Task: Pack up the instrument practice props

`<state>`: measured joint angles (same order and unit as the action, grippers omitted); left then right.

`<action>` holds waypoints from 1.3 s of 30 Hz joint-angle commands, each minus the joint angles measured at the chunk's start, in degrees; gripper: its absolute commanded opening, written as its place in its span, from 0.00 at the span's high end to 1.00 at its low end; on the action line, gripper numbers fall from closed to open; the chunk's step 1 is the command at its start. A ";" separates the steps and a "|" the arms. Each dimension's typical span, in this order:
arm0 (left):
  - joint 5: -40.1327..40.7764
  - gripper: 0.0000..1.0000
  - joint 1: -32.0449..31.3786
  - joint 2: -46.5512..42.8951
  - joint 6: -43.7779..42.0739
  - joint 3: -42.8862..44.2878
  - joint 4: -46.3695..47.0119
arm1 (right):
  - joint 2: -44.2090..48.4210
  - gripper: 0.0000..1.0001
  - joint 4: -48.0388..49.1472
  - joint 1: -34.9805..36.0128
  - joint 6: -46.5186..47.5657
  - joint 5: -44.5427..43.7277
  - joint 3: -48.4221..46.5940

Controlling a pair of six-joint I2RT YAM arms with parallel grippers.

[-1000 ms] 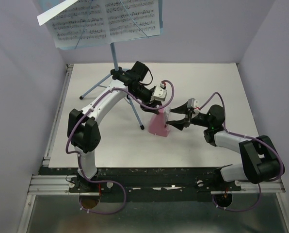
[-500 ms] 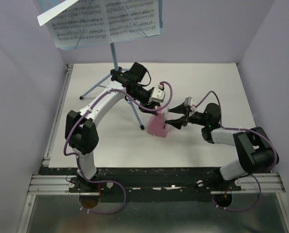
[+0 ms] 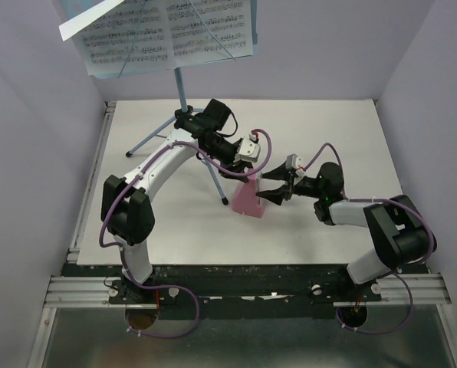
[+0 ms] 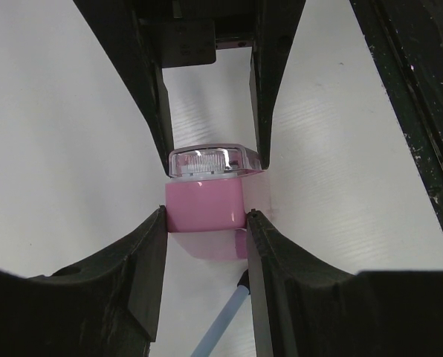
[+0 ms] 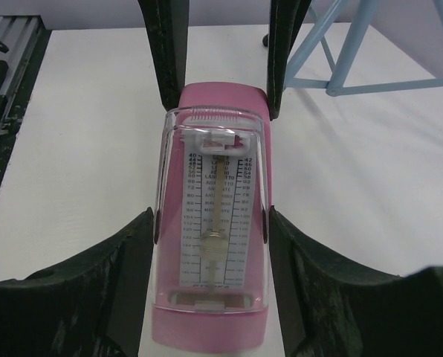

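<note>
Look, the left tool (image 4: 205, 219) and right tool (image 5: 212, 219) both clamp the pink metronome (image 3: 249, 201), best lifted together, level, without twisting.

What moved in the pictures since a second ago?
The right hand slid slightly left with the pink metronome, and its fingers now sit on either side of it. Nothing was let go. The left hand stayed at the metronome's top. The metronome moved slightly left, and the music stand with its sheet music stayed put.
</note>
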<state>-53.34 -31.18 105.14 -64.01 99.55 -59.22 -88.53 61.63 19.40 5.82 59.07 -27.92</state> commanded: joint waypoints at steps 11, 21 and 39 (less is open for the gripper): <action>3.95 1.00 0.33 0.33 -1.03 -3.22 -4.76 | -0.68 1.00 -5.36 1.17 8.23 -0.62 0.32; 4.04 1.00 0.33 0.94 -1.12 -2.52 -4.76 | -0.24 1.00 -3.80 1.34 5.96 -1.15 1.81; 3.95 1.00 0.33 0.94 -0.68 -3.31 -3.97 | 0.02 1.00 -5.55 3.72 6.04 -4.49 3.14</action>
<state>-53.43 -30.85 104.47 -63.83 98.65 -59.29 -87.72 61.82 21.67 8.64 55.42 -26.15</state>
